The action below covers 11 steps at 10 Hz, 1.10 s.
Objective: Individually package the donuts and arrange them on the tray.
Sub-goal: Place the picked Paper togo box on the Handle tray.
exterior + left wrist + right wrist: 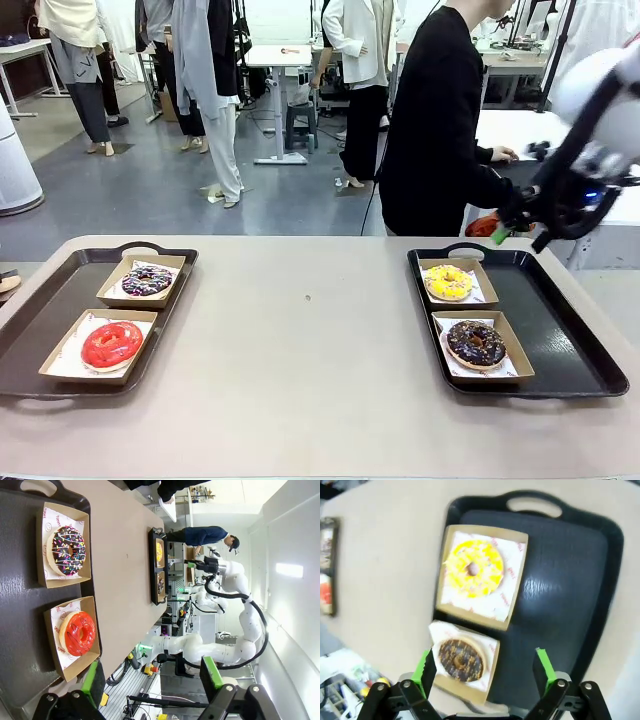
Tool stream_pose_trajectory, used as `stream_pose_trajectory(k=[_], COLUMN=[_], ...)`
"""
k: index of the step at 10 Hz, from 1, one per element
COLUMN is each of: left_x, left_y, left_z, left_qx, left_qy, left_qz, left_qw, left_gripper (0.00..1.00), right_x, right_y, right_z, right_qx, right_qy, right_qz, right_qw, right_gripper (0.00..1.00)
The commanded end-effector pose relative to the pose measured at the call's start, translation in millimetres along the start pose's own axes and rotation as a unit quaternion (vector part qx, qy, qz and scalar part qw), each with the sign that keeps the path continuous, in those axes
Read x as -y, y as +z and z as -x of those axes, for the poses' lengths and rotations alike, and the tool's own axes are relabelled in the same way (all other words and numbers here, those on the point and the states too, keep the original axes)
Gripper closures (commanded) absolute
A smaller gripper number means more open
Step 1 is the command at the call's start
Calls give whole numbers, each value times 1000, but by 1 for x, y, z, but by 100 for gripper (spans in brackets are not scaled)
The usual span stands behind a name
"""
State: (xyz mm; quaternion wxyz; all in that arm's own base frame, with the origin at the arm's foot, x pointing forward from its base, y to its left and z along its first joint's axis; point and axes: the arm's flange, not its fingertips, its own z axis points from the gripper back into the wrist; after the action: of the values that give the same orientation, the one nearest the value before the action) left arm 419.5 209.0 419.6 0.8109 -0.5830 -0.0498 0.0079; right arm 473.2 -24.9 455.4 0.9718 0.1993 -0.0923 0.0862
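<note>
While a person in a black top [435, 120] stands at the far side of the worktop [300, 340], two dark trays sit on it well apart, the left tray [40, 330] at the robot's left and the right tray [560, 320] at its right, with bare worktop between them. Each tray carries two shallow cardboard boxes lined with printed paper, one donut to a box. On the left tray the purple sprinkled donut [147, 281] lies in the far box and the red donut [111, 344] in the near one. On the right tray the yellow donut [449, 282] lies in the far box and the chocolate sprinkled donut [475, 343] in the near one; both boxes sit along that tray's inner side, leaving its outer half bare.

The right hand [508, 228] hangs in the air above the right tray, its fingers spread and holding nothing; nothing stands between it and the yellow donut below. Its wrist view looks down on both donuts from above. The left hand [150, 685], fingers [93, 680] spread wide and empty, is off the outer side of the left tray, the red donut just ahead of it and the purple one beyond.
</note>
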Motion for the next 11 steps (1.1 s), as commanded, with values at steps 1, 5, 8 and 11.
stream_pose_trajectory(k=[1, 5, 8, 11], left_x=[2, 2, 2, 2], left_y=[1, 1, 1, 1], left_z=[1, 1, 1, 1], left_qx=[1, 1, 1, 1], left_qy=[-2, -2, -2, -2], left_qz=[0, 0, 0, 0], left_qw=[1000, 1000, 1000, 1000], left_gripper=[0, 0, 0, 0], right_x=[44, 122, 166, 184], right_y=[31, 62, 60, 56], right_z=[39, 79, 87, 90], right_qx=[19, 100, 126, 107], right_qy=[-11, -43, -103, -120], right_qz=[-99, -309, -364, -382], right_qw=[995, 945, 917, 910], right_gripper=[0, 0, 0, 0])
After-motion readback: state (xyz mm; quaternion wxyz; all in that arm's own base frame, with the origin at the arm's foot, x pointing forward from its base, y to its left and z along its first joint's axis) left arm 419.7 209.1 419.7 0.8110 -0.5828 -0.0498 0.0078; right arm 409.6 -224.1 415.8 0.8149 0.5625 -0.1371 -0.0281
